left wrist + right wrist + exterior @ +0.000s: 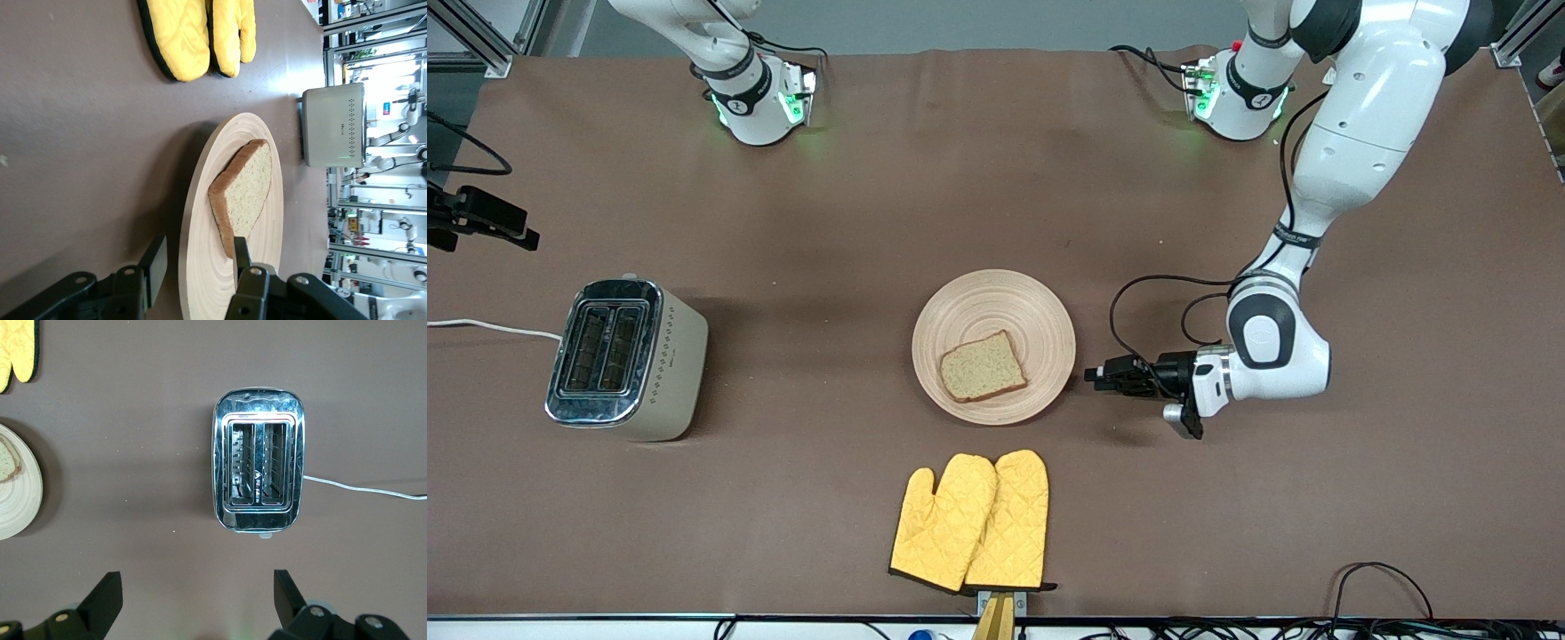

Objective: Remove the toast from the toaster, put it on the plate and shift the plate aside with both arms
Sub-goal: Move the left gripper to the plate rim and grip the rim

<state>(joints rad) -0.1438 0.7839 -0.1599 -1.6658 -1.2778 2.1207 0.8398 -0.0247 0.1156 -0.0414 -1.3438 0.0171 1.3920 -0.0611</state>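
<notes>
The toast (983, 367) lies flat on the pale wooden plate (996, 307) at the table's middle. My left gripper (1092, 375) is low at the plate's rim on the side toward the left arm's end. In the left wrist view the toast (245, 190) and the plate (207, 280) show at a slant. The left gripper (197, 257) is open, with its fingers just short of the rim and not closed on it. My right gripper (193, 593) is open and empty, high over the table beside the toaster (259, 459). It is at the left edge of the front view.
The toaster (627, 356) stands toward the right arm's end, slots up, with a white cord. A pair of yellow oven mitts (971, 520) lies nearer the front camera than the plate.
</notes>
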